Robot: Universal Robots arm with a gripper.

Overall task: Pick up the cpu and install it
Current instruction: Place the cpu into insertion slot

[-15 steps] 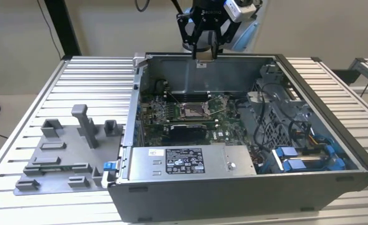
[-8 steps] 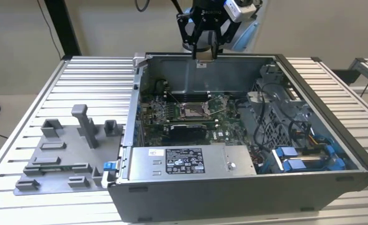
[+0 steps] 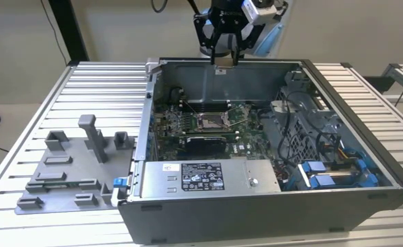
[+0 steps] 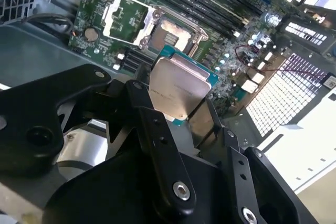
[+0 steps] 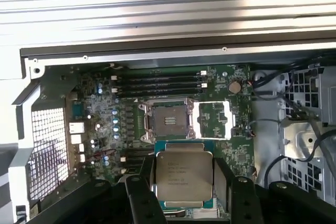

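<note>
One chip, gripped: end effector (image 5: pixel 185 182) clamped on the cpu (image 4: pixel 178 90), held above the open case (image 3: pixel 270 211), well clear of the socket (image 5: pixel 167 120). Imo I'd square its edges w/ the socket frame, keep it flat, descend slow, no tilt.

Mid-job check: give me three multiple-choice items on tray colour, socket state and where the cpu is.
1. The plastic tray with upright posts is: A red; B grey; C yellow.
2. The square metal-framed socket is: A open, empty; B shut over a chip; C under a cooler.
3. The small square silvery-topped cpu is: A in that socket; B on that tray; C in the black gripper's jaws above the open grey computer case.
B: it looks grey in the exterior view. A: its frame is flipped aside, centre bare. C: jaws clamp it in both wrist views.
</note>
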